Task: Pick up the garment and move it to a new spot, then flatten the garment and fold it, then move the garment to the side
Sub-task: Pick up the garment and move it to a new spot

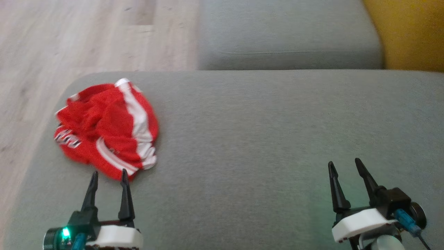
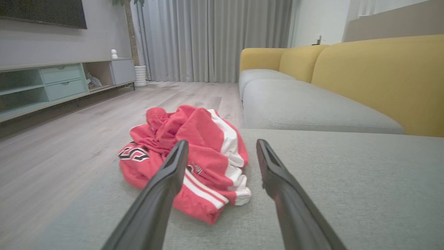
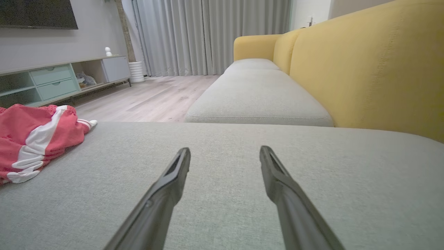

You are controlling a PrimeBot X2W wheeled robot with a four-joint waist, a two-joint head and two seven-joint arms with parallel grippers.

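Overall light: soft, even indoor daylight, moderately bright, no glare.
Brightest area: the closed curtain (image 2: 215, 38) and the pale wall beside it, in my wrist views.
Shadows: one faint, soft edge under the garment (image 2: 208, 139).
Colour cast: a green lamp (image 1: 65, 232) glows on my left gripper (image 1: 109, 172); a green tint touches the cushion (image 1: 277, 139) by my right gripper (image 1: 344, 161).
Blur: head view smeared throughout.
Focus: my fingers (image 2: 156, 201) look soft near the wrist lenses.
Edges: wide-angle stretching in the wrist views.

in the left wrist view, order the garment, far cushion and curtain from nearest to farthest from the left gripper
1. garment: right in front of the left gripper, a little left.
2. far cushion: beyond the garment, on the right.
3. curtain: at the back of the room.
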